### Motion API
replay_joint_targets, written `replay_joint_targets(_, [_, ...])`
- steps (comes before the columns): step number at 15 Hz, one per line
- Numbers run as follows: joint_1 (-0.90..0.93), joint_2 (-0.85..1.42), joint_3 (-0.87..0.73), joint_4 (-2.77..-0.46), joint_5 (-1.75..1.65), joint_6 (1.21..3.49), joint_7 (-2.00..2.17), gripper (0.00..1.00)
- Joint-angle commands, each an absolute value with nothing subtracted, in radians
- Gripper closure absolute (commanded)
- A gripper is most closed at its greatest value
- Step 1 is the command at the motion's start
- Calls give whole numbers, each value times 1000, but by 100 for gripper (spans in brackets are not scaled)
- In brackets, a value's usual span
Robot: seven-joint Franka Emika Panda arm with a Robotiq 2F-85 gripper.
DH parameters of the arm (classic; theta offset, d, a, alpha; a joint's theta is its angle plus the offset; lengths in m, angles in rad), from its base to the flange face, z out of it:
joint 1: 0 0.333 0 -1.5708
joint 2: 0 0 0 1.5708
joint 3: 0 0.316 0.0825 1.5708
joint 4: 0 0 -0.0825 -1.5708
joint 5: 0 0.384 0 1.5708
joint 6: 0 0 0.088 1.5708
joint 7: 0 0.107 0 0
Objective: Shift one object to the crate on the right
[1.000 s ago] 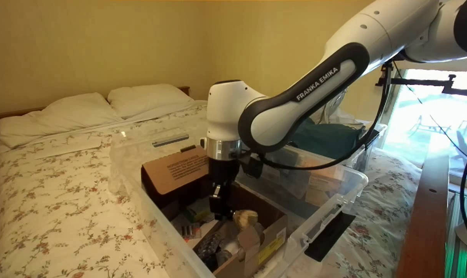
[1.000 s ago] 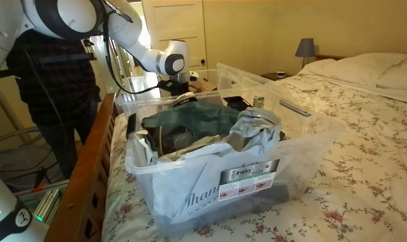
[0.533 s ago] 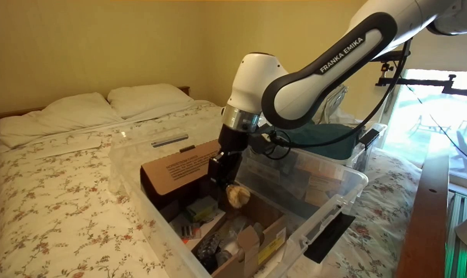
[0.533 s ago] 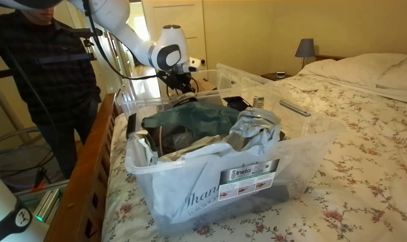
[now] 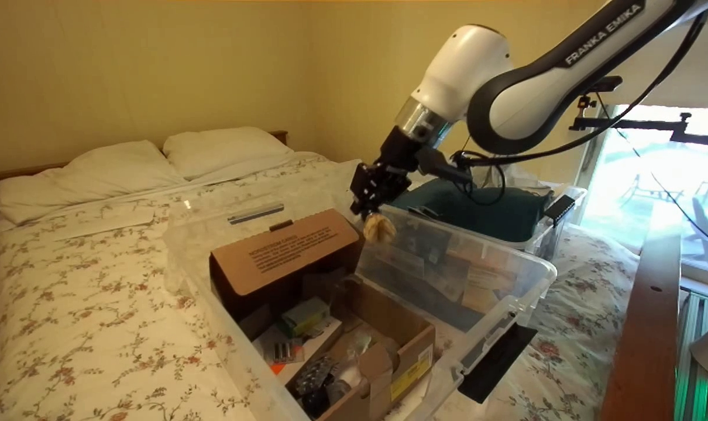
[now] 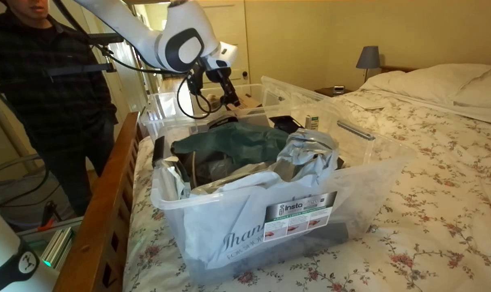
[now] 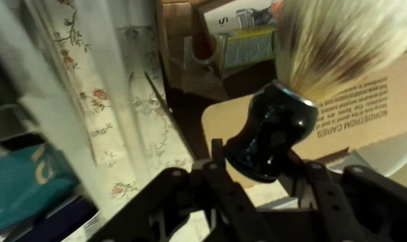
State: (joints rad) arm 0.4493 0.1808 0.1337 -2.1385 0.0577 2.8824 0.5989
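**Shaving brush in grip, carry step in hand**

Gripper is pinched on the brush's black handle, bristles outward. Brush hangs over or just beside the cardboard box in the left clear tub; depth unclear. Next: traverse right across both facing rims, lower into the right clear tub, release. Rim clearance: can't tell, so extra height is advisable. Target looks crowded: dark-green bag and bunched grey-white plastic bag near rim height; brush could roll off them. Small yellow-edged carton lies in the box. In an exterior view, a person stands at left, past the wooden bed rail.
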Motion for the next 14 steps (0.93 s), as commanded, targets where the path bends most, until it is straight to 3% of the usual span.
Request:
replay_joint_targets(1, [451, -65, 77, -2360, 30, 2945, 769, 86])
replay_joint_targets(8, [204, -277, 91, -2464, -239, 2918, 1132, 86])
replay_joint_targets(14, [-250, -202, 426, -2242, -510, 2802, 1476, 86])
